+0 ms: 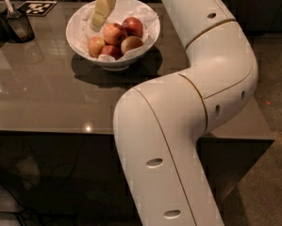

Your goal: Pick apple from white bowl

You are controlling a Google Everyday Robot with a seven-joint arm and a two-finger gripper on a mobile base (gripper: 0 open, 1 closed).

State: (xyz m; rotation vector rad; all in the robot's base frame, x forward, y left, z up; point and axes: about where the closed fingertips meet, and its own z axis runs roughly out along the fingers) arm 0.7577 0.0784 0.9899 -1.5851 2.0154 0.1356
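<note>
White arm (pixel 178 126), oval slots, gold seams; cream gripper fingers (pixel 104 8) over white bowl (pixel 113 64).

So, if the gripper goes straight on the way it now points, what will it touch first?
Probably the crumpled paper in the white bowl, beside the nearest apple. The gripper points down over the bowl's far side; depth is unclear.
</note>
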